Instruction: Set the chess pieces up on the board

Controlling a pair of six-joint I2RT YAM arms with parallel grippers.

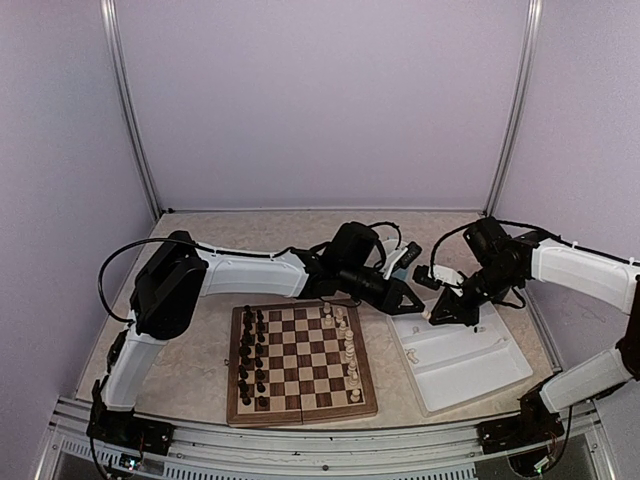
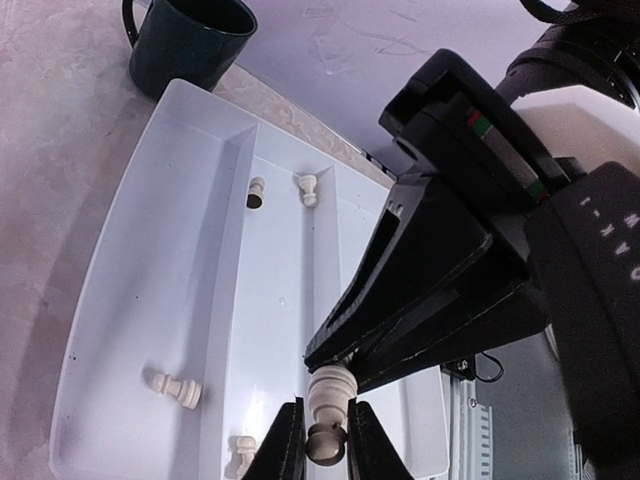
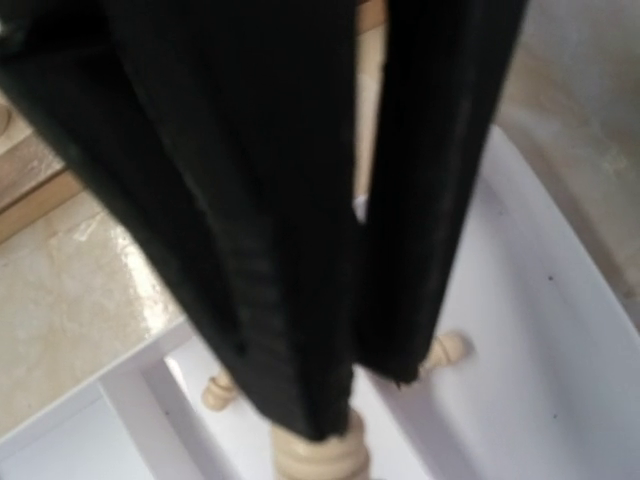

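Note:
One cream-white chess piece [image 2: 328, 398] hangs above the white tray, held by my right gripper only. My left gripper [image 2: 326, 408] is still part open around its round head. My right gripper [image 2: 350, 358] is shut on its ringed base [image 3: 320, 455]. In the top view the two grippers, left [image 1: 413, 297] and right [image 1: 440, 314], meet tip to tip just right of the board [image 1: 300, 411], and the piece shows between them. Cream pieces [image 1: 350, 350] stand along the board's right side. Loose cream pieces [image 2: 178, 387] [image 2: 308, 188] lie in the tray.
The white tray [image 1: 470, 372] lies right of the board. Dark chess pieces [image 1: 250, 355] line the board's left columns. A dark teal mug [image 2: 190, 40] stands past the tray's far end. Purple walls close in the table on three sides.

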